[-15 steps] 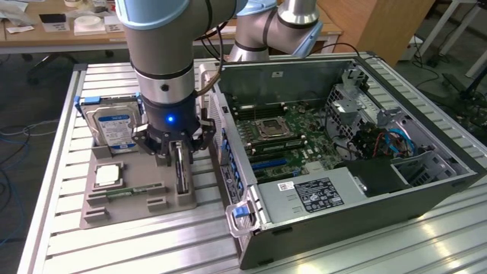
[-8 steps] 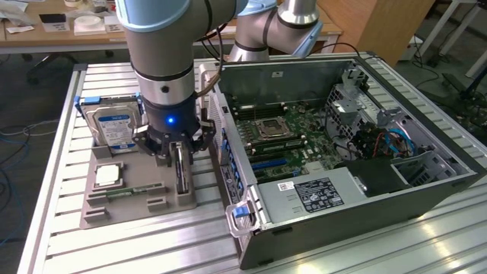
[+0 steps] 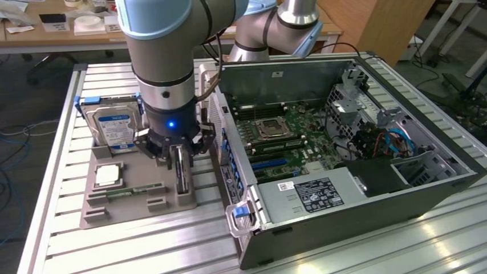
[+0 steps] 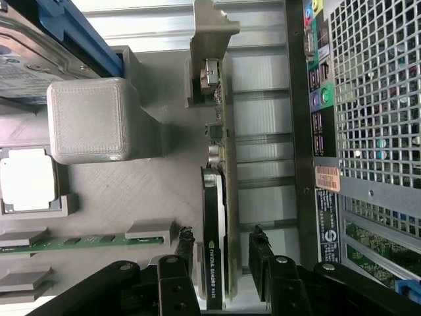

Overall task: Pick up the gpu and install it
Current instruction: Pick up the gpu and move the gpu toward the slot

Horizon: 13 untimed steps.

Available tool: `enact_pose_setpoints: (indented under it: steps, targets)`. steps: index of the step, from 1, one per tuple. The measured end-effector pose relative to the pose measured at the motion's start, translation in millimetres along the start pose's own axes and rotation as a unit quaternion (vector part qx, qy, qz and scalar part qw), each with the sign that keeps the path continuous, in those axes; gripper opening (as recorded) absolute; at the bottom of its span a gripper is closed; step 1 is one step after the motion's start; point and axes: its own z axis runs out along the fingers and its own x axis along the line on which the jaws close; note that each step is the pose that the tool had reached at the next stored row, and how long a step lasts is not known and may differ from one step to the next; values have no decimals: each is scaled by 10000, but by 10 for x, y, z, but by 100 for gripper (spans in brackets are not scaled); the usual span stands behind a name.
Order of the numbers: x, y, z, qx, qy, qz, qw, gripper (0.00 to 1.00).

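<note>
The gpu (image 3: 182, 184) is a slim dark card standing on edge in a slot of the grey holder tray (image 3: 129, 212), just beside the open computer case (image 3: 396, 188). My gripper (image 3: 180, 166) hangs directly over it, pointing down. In the wrist view the gpu (image 4: 216, 191) runs edge-on, with its metal bracket at the far end. My gripper (image 4: 222, 249) is open and straddles the card. One black finger (image 4: 186, 247) stands on each side, with a small gap to the card on both sides.
The tray also holds a silver hard drive (image 3: 113, 123) with a blue-white label, a square processor chip (image 3: 108, 174) and a green memory stick (image 3: 136, 191). The case's rear panel (image 4: 368, 99) stands close beside the gpu. The motherboard (image 3: 278, 140) lies exposed inside the case.
</note>
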Motion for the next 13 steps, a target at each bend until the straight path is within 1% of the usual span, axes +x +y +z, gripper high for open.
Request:
enact_pose_setpoints:
  steps: [7,13]
  targets:
    - [7,43,19,-2,0,0,10000,47]
    - [33,92,38,-4,-1,0,10000,47]
